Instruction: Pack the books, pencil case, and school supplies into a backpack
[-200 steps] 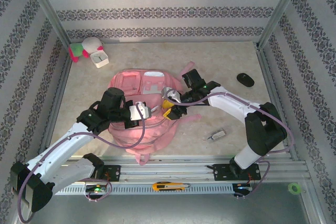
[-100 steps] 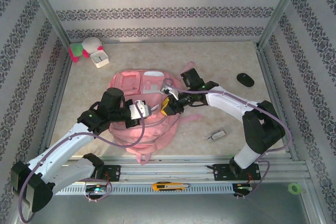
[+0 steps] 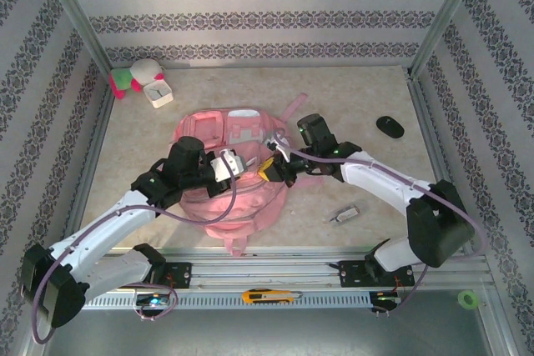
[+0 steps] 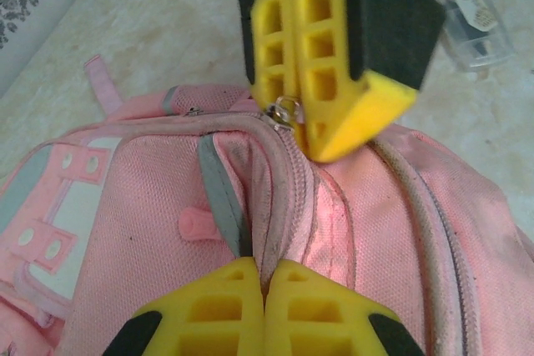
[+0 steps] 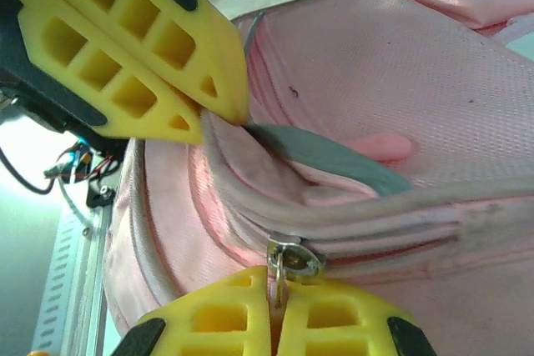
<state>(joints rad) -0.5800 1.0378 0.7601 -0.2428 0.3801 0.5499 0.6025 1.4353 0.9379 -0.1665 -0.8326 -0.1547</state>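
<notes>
The pink backpack point(image 3: 229, 193) lies flat in the middle of the table, its top toward the arms. My left gripper point(image 3: 244, 164) point(image 4: 265, 277) is shut on a fold of fabric by the main zip. A short way along that zip, my right gripper point(image 3: 269, 167) point(image 5: 277, 289) is shut on the metal zip pull point(image 5: 289, 259) point(image 4: 285, 112). The zip looks closed between the two grippers. A small silver-grey gadget point(image 3: 344, 215) lies on the table right of the backpack. The books and the pencil case are out of view.
A black oval object point(image 3: 390, 127) lies at the far right. A white square clock point(image 3: 158, 92) and a plush toy point(image 3: 133, 77) sit in the back left corner. On the near rail are a yellow box cutter point(image 3: 265, 296) and a green tape roll point(image 3: 468, 298).
The right gripper has shut on the zip pull. The left gripper has shifted slightly toward the back of the table, and the backpack has moved a little with it.
</notes>
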